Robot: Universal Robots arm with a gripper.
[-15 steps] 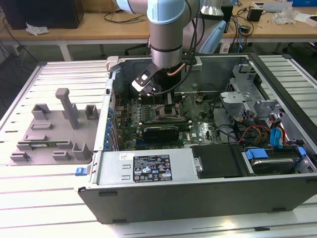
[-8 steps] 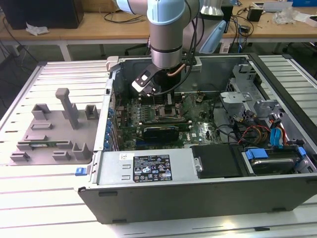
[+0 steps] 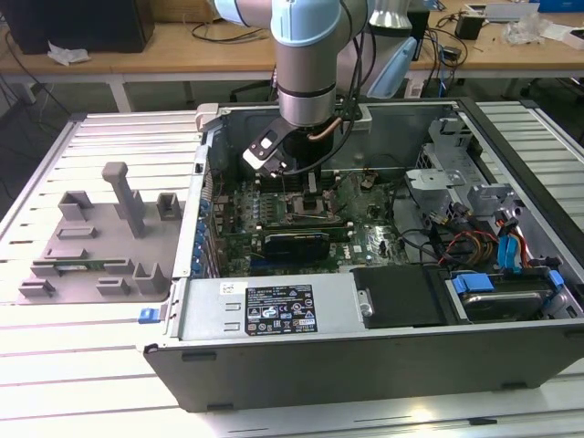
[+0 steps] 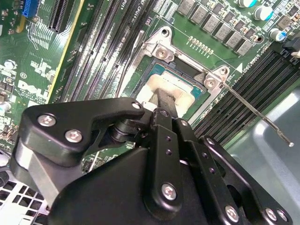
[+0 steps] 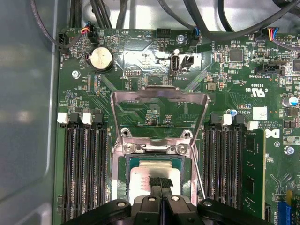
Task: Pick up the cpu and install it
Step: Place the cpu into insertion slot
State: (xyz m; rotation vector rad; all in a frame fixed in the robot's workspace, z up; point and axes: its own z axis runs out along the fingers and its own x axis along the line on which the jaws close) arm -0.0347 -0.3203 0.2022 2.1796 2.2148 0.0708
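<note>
On cpu [image 5: 138,175], closed end effector [image 5: 159,181]

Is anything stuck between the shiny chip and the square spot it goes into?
Nothing visible is. The metal cover is flipped up, off the socket, and the cpu is right at the socket opening, under the gripper.

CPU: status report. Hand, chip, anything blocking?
Hand low over the socket, right at the cpu. Cpu lies inside the socket frame. Load plate up, lever out to the side; nothing across the socket.
</note>
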